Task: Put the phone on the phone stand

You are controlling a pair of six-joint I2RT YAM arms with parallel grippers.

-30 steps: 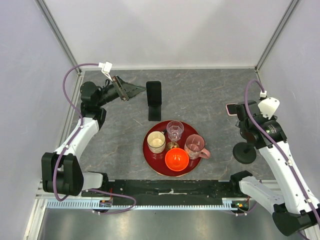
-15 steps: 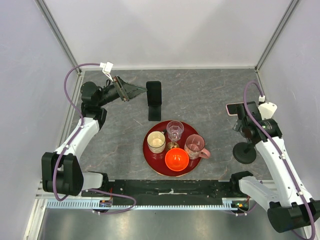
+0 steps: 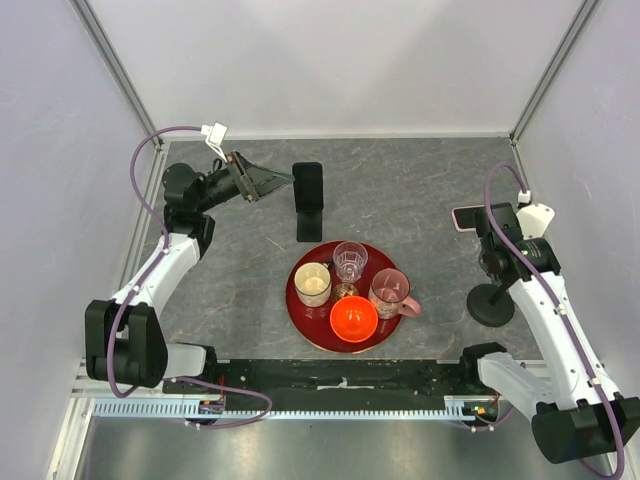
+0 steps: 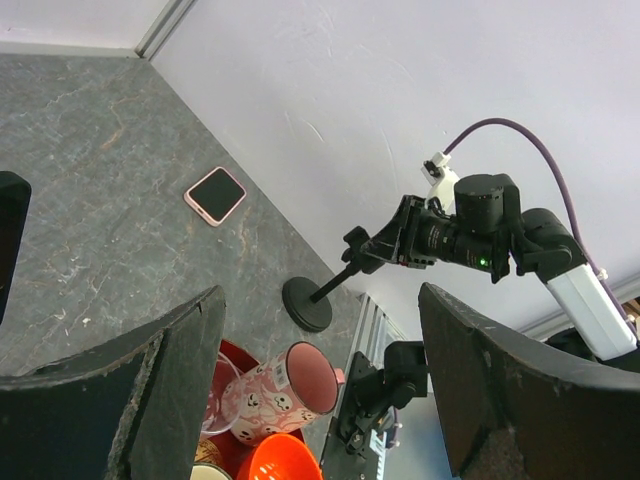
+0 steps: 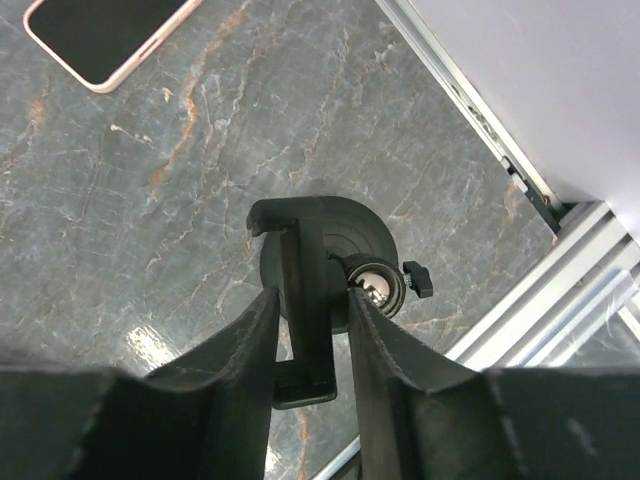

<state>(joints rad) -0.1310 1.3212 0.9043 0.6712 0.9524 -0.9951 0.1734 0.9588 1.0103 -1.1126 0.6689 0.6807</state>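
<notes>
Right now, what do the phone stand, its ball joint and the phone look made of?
The phone stand: likely matte black plastic, dull even sheen; could be painted metal. Its ball joint: polished metal, mirror-like highlight. The phone: smooth dark screen, presumably glass; pink rim probably plastic or silicone.

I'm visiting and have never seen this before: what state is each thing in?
Phone, lying flat, screen up.
Phone stand, upright, empty.
Left gripper, open, empty.
Right gripper, fingers astride stand's clamp; grip unclear.
Pink mug, upright on tray.
Orange bowl, upright, empty.
</notes>
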